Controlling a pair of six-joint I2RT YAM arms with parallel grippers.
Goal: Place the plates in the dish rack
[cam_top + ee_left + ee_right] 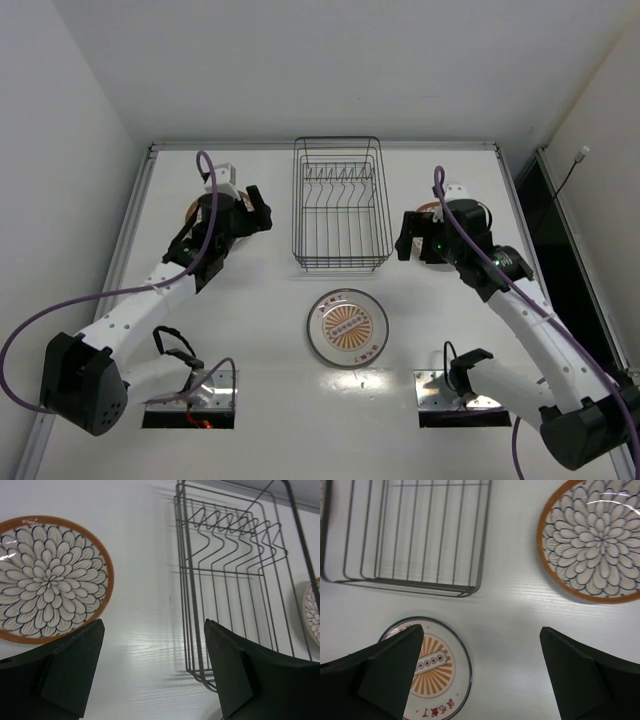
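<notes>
Left gripper (154, 630) and right gripper (481, 630) hang with fingers wide apart, holding nothing. Left flower plate (50, 577) lies left of the dish rack (338, 265), right flower plate (592, 540) right of it, sun plate (347, 327) on its near side. Best to pinch a rim firmly, then stand it between the wires.
</notes>
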